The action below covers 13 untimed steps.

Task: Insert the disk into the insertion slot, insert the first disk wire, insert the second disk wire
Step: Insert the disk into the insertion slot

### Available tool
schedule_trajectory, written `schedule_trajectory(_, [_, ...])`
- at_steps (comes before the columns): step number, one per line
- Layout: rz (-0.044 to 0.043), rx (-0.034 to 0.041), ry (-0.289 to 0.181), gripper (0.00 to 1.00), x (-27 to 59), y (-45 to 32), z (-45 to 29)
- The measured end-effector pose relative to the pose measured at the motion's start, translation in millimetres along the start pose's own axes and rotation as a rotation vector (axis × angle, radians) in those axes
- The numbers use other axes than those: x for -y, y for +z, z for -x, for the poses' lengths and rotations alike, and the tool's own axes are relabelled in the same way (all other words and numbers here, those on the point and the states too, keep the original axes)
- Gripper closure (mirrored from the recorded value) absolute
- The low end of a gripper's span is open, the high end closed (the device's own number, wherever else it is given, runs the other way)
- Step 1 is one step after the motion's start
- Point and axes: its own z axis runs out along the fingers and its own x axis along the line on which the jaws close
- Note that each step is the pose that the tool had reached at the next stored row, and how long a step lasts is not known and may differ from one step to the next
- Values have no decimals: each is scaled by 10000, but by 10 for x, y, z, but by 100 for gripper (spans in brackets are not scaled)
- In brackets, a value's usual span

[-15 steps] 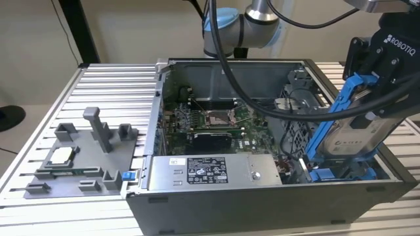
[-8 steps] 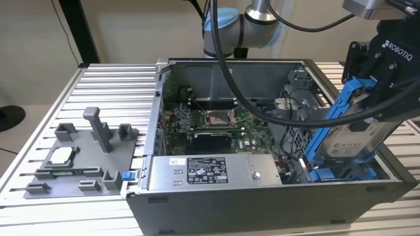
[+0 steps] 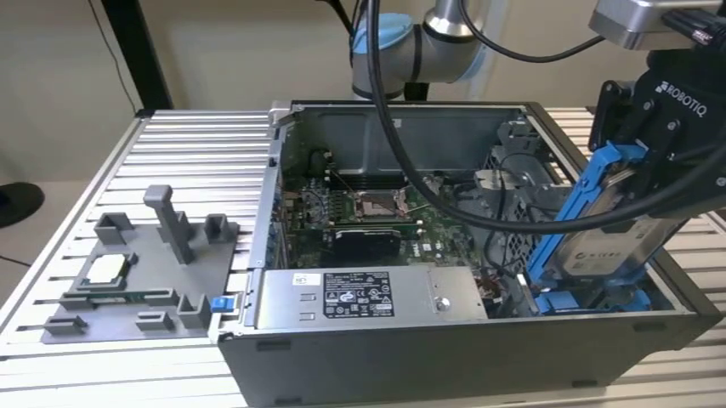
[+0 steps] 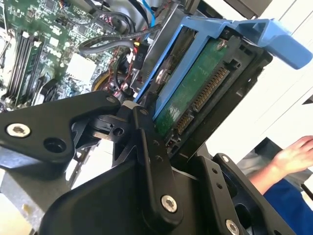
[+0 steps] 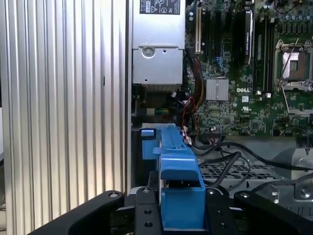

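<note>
In the case point(image 3: 454, 361) | disk point(image 3: 607, 246) tilted, lower end at insertion slot point(image 3: 596, 300) | fingers point(image 5: 146, 215) clamping disk

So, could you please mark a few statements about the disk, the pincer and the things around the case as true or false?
1. The pincer is shut on the disk. True.
2. The disk lies flat, fully seated in the insertion slot. False: it is held steeply tilted, its lower end near the slot.
3. The power-supply box sits inside the case. True.
4. The grey fixture plate lies inside the case. False: it lies on the table, at the exterior view's left of the case.
5. A hand shows in the second wrist view. True.
</note>
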Motion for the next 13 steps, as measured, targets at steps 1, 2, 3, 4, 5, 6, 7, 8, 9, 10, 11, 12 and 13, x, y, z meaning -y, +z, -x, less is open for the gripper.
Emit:
schedule_trajectory(1, [-1,3,0,100,4,8,0])
schedule_trajectory(2, [-4,5,1,100,6,14,0])
schedule_trajectory(3, [-7,7,1,100,9,20,0])
schedule_trajectory(4, [-11,6,0,100,11,22,0])
schedule_trajectory(5, [-13,6,2,100,11,22,0])
schedule_trajectory(6, [-14,8,0,100,12,24,0])
schedule_trajectory(7, [-15,9,0,100,12,24,0])
schedule_trajectory(8, [-15,9,0,100,12,24,0])
schedule_trajectory(9, [-15,9,0,100,12,25,0])
schedule_trajectory(10, [-15,9,0,100,12,27,0])
schedule_trajectory(11, [-15,11,0,100,12,32,0])
schedule_trajectory(12, [-15,11,0,100,12,36,0])
schedule_trajectory(13, [-15,11,0,100,13,43,0])
